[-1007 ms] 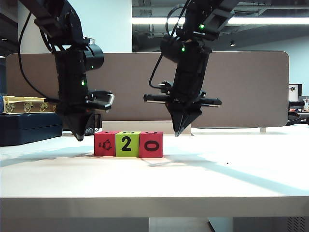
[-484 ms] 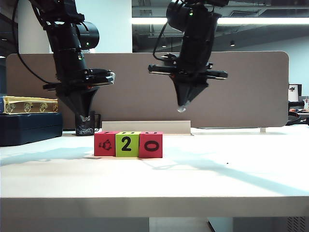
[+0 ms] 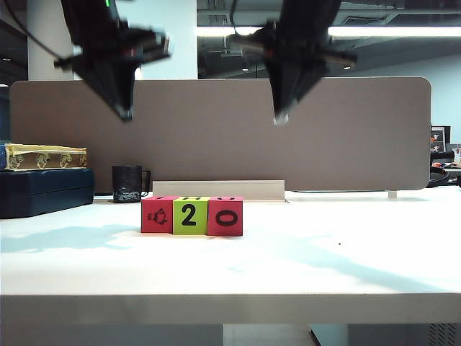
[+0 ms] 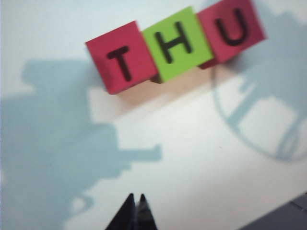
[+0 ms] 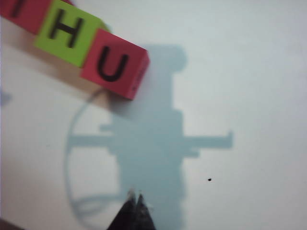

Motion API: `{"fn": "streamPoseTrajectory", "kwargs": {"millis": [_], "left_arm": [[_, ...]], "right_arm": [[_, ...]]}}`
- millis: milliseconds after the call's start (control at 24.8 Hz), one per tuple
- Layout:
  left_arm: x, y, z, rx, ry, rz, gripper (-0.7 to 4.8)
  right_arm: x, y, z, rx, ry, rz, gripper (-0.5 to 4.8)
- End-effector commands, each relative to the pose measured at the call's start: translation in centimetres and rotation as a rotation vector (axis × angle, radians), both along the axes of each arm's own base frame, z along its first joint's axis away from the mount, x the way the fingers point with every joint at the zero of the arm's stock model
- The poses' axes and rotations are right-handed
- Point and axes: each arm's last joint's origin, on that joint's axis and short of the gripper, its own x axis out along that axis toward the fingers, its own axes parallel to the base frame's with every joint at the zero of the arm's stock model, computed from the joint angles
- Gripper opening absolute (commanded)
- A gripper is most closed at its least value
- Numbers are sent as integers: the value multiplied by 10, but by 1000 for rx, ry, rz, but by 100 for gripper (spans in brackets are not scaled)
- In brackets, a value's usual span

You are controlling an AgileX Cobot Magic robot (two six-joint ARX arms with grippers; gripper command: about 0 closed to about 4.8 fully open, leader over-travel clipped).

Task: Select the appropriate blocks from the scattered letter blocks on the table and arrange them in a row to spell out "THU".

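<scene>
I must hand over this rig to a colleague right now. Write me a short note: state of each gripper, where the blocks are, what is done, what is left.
Left gripper: shut, empty, high above the table, left of the blocks.
Right gripper: shut, empty, high above the table, up and right of the blocks.
Blocks: red block, green block and second red block sit in one row, sides touching, near the table's middle. Top faces read T, H, U.
Other: black mug stands behind the row, apart from it.
Done: the word THU is spelled.
Left: nothing on the blocks, it seems; only park the arms.
</scene>
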Motion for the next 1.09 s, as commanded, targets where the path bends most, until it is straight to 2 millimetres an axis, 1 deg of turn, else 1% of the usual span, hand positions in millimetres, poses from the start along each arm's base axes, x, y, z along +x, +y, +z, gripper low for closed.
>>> {"fn": "streamPoseTrajectory", "kwargs": {"millis": [40, 121, 161, 201, 242, 322, 403, 443, 484, 524, 564, 685, 806, 846, 927, 1048, 1088], "left_arm": [[-19, -2, 18, -15, -18, -11, -5], [-30, -5, 27, -25, -34, -29, -5], [-37, -7, 33, -31, -46, -42, -5], [-48, -8, 41, -40, -65, -60, -5], [-62, -6, 53, -54, -91, -72, -5], [-75, -2, 66, -77, -134, -75, -5], [-88, 5, 79, -98, -186, -64, -5], [-97, 10, 88, -110, -224, -52, -5], [-115, 22, 103, -118, -296, -14, -5], [-125, 27, 110, -118, -332, 1, -5], [-144, 39, 123, -124, -399, 35, -5], [-176, 56, 139, -178, -481, 72, -5], [-201, 69, 149, -229, -536, 96, -5], [-215, 77, 152, -243, -558, 107, -5], [-228, 84, 149, -247, -578, 127, -5], [-241, 93, 134, -230, -592, 175, -5], [-248, 97, 117, -216, -606, 209, -5]], "right_arm": [[-20, 1, 22, 26, -43, 36, -2], [-31, 2, 32, 35, -62, 54, -2], [-39, 3, 38, 37, -68, 69, -2], [-51, 2, 47, 33, -82, 84, -2], [-66, 0, 57, 8, -115, 87, -2], [-81, -4, 67, -23, -162, 81, -2], [-92, -13, 76, -48, -202, 59, -2], [-100, -20, 81, -50, -216, 50, -2], [-113, -33, 89, -31, -226, 26, -2], [-122, -41, 94, -11, -240, 14, -1], [-138, -56, 102, 17, -274, -7, -2], [-165, -81, 112, 58, -337, -52, -2], [-190, -105, 116, 124, -389, -76, -2], [-206, -119, 113, 161, -414, -91, -2], [-218, -130, 106, 187, -427, -110, -2], [-235, -148, 87, 194, -475, -159, -2], [-241, -154, 73, 195, -491, -174, -2]]}}
